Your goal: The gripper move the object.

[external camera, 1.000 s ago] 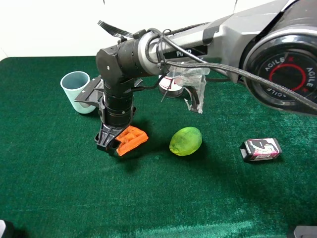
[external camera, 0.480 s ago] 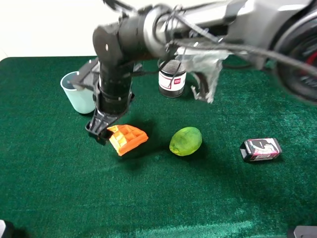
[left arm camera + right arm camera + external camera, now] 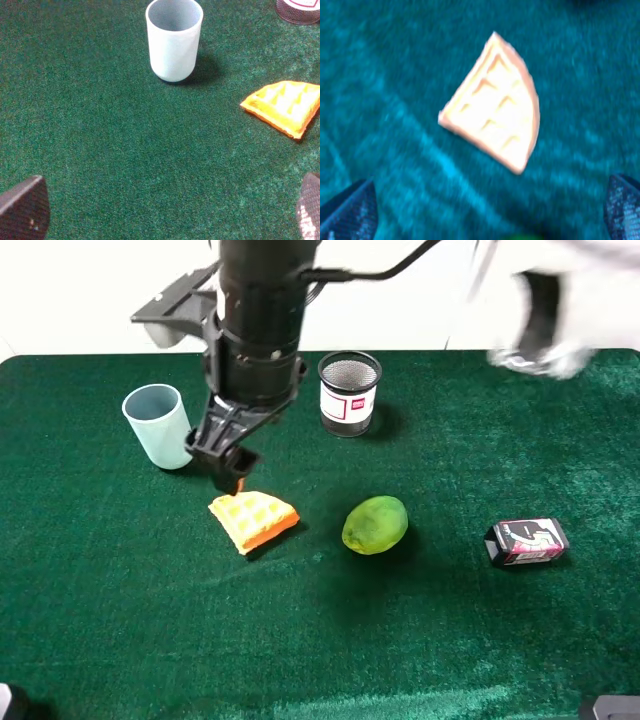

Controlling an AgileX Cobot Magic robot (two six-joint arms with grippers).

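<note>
**Over the waffle wedge, jaws wide and empty**

Between the jaws of the right gripper there is nothing: in the right wrist view its two dark fingertips sit far apart at the edges of the picture, spread wide. The object, an orange-yellow waffle wedge, lies flat on the green cloth below them and is gripped by nothing. From the high camera the gripper hangs just above the wedge's far corner, on the side toward the pale blue cup. I cannot tell from that view whether a fingertip grazes the corner. The left gripper is well back, jaws likewise spread and empty, looking across the desk at the cup and the wedge.

Beyond the wedge, the green round fruit sits near it on the side away from the cup. The mesh pot stands behind, and the black-pink box is well apart.

Judged from this, the wedge is free and any move of it calls for a fresh grasp. The risks:

- The wedge is thin and lies flat, so jaws coming down too shallow could close above it or skid across its top.
- Its sides slant, so a pinch across them may squeeze it out sideways.
- Pressing too deep could catch the cloth.
- A shove toward the fruit could set that rolling.
- The bulky wrist passes close to the cup and could tip it.
</note>
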